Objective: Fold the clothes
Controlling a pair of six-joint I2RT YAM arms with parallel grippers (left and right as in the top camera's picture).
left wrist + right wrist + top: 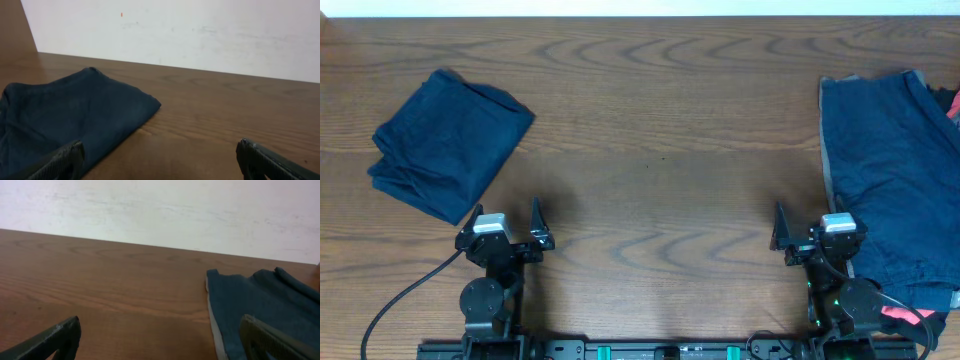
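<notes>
Clothes (pixel 885 170) lie rumpled at the worktop's (pixel 660 120) right edge. Left gripper (pixel 507 208) and right gripper (pixel 809 212) hang wide, empty; the right should pinch the pile's near edge and drag it centre.

Overhead: cut off by the frame edge outboard of the right jaws, the unfolded blue garment (pixel 885 170); near hem hidden behind the right arm (pixel 845 290). Beside that arm, a red-pink scrap (pixel 905 314), mostly covered, too little showing to name. Ahead at the same edge, a dark-and-red bit (pixel 952 100), likewise unreadable. Left wrist: folded navy garment (pixel 65 120) cropped left and below, part tucked behind one fingertip (pixel 65 160). Right wrist: unfolded blue garment cropped right and below. Left jaws and right jaws cut by the lower edge, tips only.
</notes>
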